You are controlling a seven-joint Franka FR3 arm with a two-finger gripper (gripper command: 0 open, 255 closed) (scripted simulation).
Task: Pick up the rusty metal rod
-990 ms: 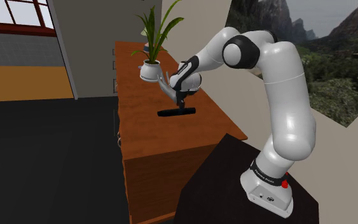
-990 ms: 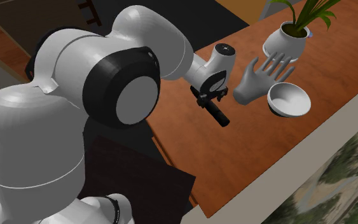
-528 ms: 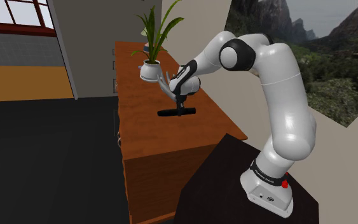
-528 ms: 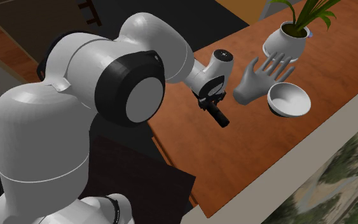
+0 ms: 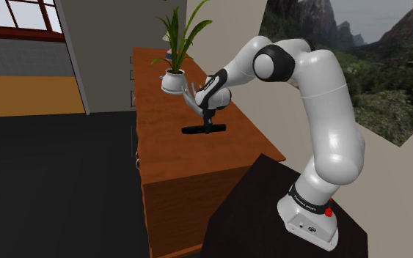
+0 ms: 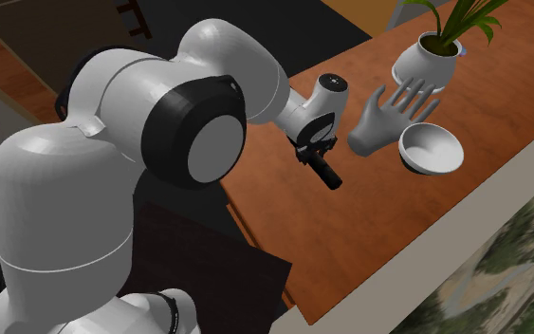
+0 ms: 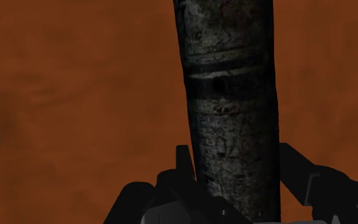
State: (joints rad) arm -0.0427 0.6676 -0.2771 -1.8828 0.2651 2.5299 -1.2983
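Observation:
A dark, mottled metal rod (image 5: 201, 129) lies on the brown wooden counter (image 5: 164, 157), crosswise to the counter's length. My black gripper (image 5: 210, 123) comes down on it from above near one end. In the wrist view the rod (image 7: 231, 108) runs away from the hand, and the two black fingers (image 7: 184, 167) press against its sides, so the gripper (image 7: 238, 168) is shut on it. The second exterior view shows the rod (image 6: 327, 175) sticking out below the gripper (image 6: 316, 157), low over the wood.
A white pot with a green plant (image 5: 173, 78) stands behind the gripper. Beside it are a grey hand-shaped figure (image 6: 386, 118) and a white bowl (image 6: 432, 148). The counter's far edge meets a wall (image 6: 464, 218). The dark stand (image 5: 263, 212) lies at the counter's near end.
The arm has sunk slightly and the fingers have shut on the rod. The rod lies where it did on the counter.

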